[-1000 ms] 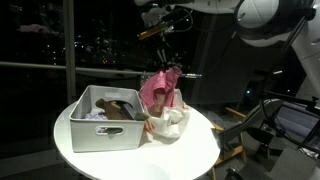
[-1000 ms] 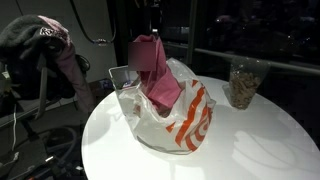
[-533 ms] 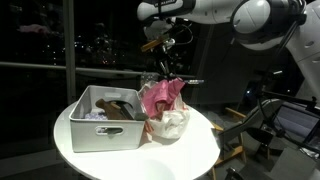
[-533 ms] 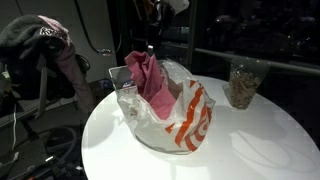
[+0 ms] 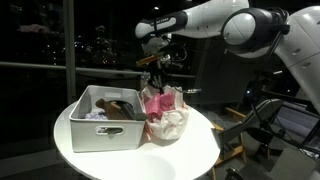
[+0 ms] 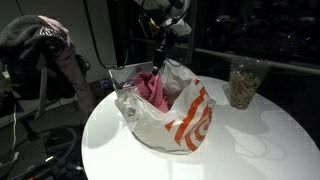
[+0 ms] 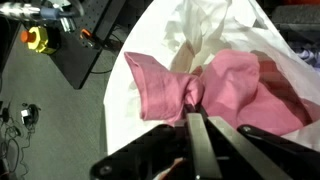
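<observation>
- My gripper has its two fingers pressed flat together, pinching a bunched fold of the pink cloth.
- The cloth is a soft rose pink, matte and creased. In the wrist view it gathers into a knot-like pucker at the fingertips and fans out wide on both sides.
- In both exterior views the cloth hangs from the gripper. Its lower part is inside the open mouth of the plastic bag, and its upper part stands above the rim.
- The bag is white and crinkled with orange-red markings, and it slumps on the round white table. Its rim stands up loosely around the cloth, higher on the side away from the bin.
- A grey bin sits just beside the bag, its wall touching or nearly touching it. It holds dark and pale items that I cannot make out.
- There is bare tabletop on the far side of the bag from the bin.
- A container of brownish contents stands well apart, near the table's back edge.
- The table's front edge curves close below the bin.
- Clothes are draped off the table, well clear of the arm.
</observation>
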